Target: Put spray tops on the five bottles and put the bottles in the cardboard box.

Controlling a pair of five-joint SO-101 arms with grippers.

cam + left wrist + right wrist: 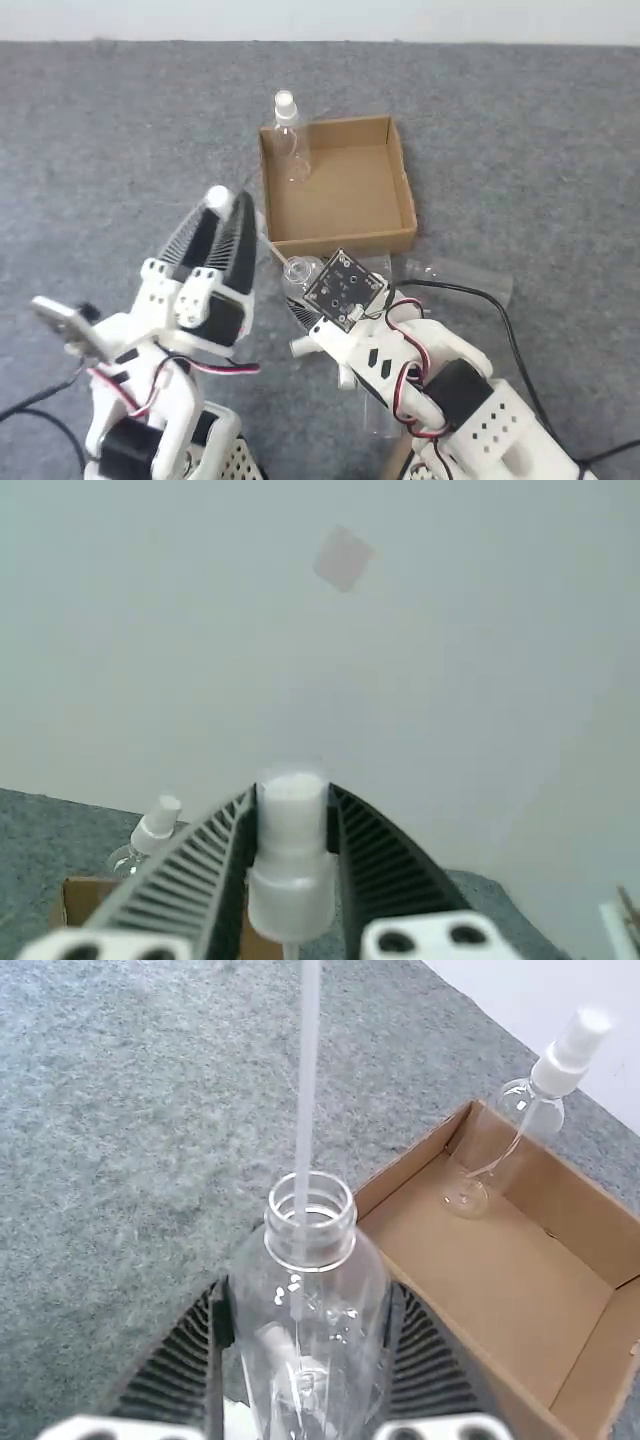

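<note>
You have 1 capped bottle (288,135) in the cardboard box (345,238), 4 left; left gripper (292,800) pinches a spray top (290,875), right gripper (308,1305) clamps an uncapped bottle (312,1235).

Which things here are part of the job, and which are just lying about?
Job: spray top in left tool; open bottle in right tool; capped bottle standing in the box; spare bottle lying beside the box.
Lying about: cable; carpet.

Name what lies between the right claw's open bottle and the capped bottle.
A wall and bare floor of the cardboard box, in right wrist view.
</note>
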